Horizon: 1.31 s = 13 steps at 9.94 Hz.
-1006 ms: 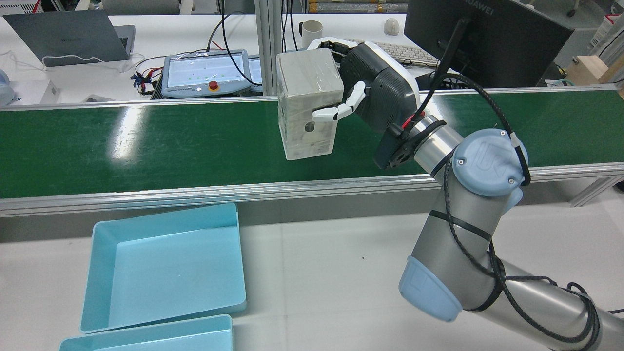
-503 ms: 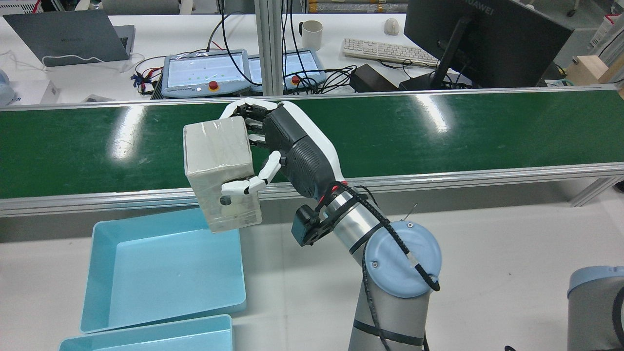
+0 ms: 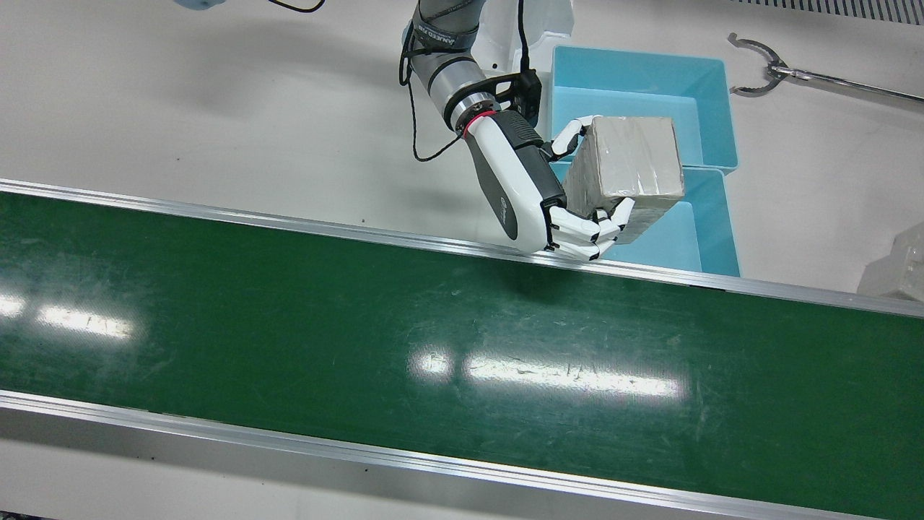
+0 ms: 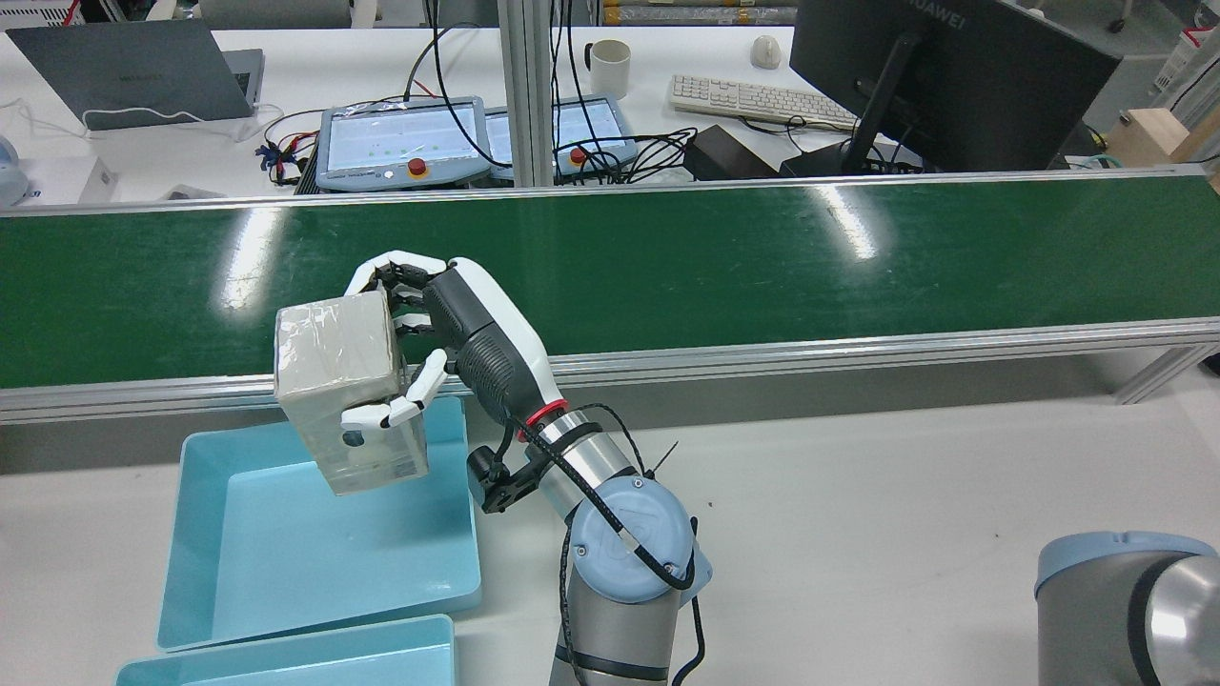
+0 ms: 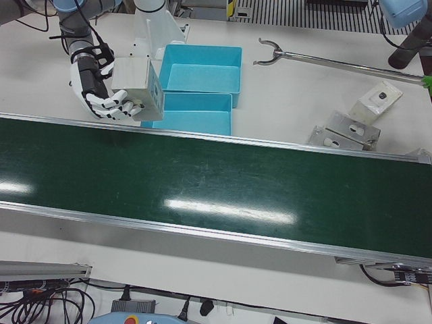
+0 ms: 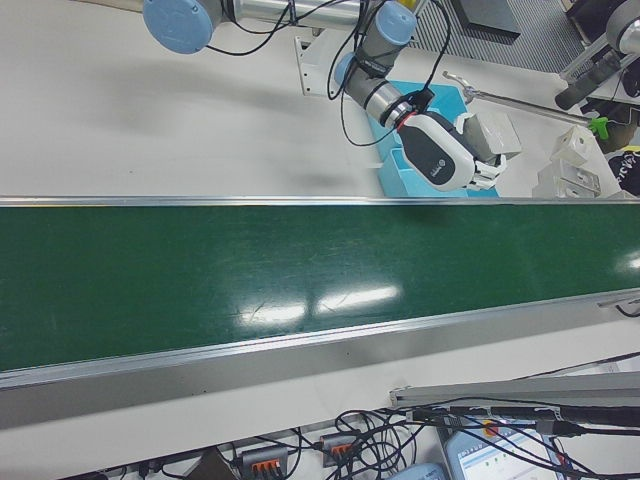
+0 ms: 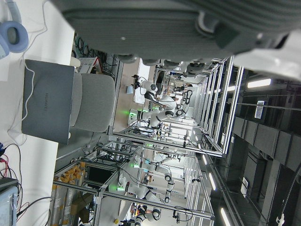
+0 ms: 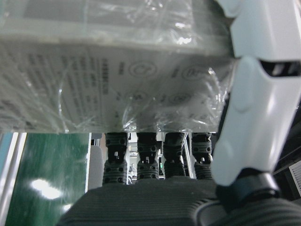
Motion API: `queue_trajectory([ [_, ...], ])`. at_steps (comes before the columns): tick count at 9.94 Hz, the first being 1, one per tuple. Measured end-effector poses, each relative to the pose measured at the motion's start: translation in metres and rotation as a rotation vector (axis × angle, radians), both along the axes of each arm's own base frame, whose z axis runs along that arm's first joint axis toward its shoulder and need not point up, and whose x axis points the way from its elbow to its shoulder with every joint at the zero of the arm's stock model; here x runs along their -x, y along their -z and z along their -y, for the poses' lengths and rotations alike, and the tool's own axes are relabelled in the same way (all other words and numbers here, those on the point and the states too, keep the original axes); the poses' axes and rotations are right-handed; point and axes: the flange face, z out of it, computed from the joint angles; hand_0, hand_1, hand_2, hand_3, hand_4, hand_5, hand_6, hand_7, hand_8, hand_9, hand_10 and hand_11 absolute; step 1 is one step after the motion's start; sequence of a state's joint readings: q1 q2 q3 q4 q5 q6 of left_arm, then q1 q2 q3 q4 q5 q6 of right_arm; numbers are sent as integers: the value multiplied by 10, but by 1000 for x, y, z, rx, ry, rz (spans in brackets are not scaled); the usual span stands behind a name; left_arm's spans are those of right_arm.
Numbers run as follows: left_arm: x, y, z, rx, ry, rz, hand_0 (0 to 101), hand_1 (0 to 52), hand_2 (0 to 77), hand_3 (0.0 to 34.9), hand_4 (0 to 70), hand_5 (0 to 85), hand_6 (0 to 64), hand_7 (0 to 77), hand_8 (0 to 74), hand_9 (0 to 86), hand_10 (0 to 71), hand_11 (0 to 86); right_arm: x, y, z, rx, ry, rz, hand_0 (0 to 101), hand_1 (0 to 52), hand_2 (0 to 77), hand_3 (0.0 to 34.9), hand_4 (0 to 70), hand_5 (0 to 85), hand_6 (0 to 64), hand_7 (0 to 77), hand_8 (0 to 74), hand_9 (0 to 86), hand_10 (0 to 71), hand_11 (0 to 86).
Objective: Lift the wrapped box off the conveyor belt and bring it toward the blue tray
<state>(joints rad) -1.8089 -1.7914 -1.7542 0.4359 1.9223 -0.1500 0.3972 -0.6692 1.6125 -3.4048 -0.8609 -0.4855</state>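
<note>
Right robot hand [image 4: 448,333] was closed around the wrapped box [image 4: 348,391], fingers over its far face and thumb across its near face. Box was held clear of the green conveyor belt [image 4: 762,257], suspended over the belt-side corner of the blue tray [image 4: 238,572] on the white counter [image 4: 858,495]. A second blue tray [image 3: 711,79] sat adjoining the first. Left robot hand appeared only as a dark blurred edge in its own view; its state could not be determined.
</note>
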Motion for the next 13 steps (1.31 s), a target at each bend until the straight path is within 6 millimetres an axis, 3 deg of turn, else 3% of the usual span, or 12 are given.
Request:
queue_trajectory([
  [3,0,0,0,0,0,0,0,0,11,0,0,11,0,5,5,0,5,0,18,34,-16,-60,75,46,487,5,344,16,360,496,273,682,464,518,567,327],
  [4,0,0,0,0,0,0,0,0,5,0,0,11,0,5,5,0,5,0,20,43,-21,-75,96,56,490,5,344,80,164,393,125,518,524,725,344,153],
  [5,0,0,0,0,0,0,0,0,5,0,0,11,0,5,5,0,5,0,21,47,-23,-80,112,68,462,5,344,121,142,251,33,415,453,660,229,33],
  [6,0,0,0,0,0,0,0,0,11,0,0,11,0,5,5,0,5,5,19,51,-24,-81,123,81,463,338,87,160,120,125,33,415,453,660,229,33],
  [7,0,0,0,0,0,0,0,0,5,0,0,11,0,5,5,0,0,5,14,54,-26,-85,134,89,463,338,87,160,120,125,11,256,355,567,93,16],
  [8,0,0,0,0,0,0,0,0,5,0,0,11,0,5,5,0,0,5,2,56,-23,-89,140,90,463,213,65,199,175,136,38,185,245,480,0,11],
  [9,0,0,0,0,0,0,0,0,11,0,0,11,0,5,5,0,5,0,-25,50,-11,-92,135,87,473,82,65,233,131,147,49,251,131,371,0,11],
  [10,0,0,0,0,0,0,0,0,11,0,0,11,0,5,5,0,5,0,-64,36,5,-102,118,77,473,82,65,233,131,147,49,251,131,371,0,11],
  [11,0,0,0,0,0,0,0,0,11,0,0,16,0,5,5,0,5,0,-112,12,21,-112,88,64,507,202,191,244,164,213,65,289,0,114,0,11],
  [12,0,0,0,0,0,0,0,0,11,0,0,16,0,5,5,0,5,0,-163,-16,32,-114,52,54,515,180,196,218,196,278,82,305,0,11,0,11],
  [13,0,0,0,0,0,0,0,0,11,0,0,11,0,5,5,0,5,0,-211,-51,40,-93,19,47,515,175,202,204,207,316,93,316,0,27,0,11],
])
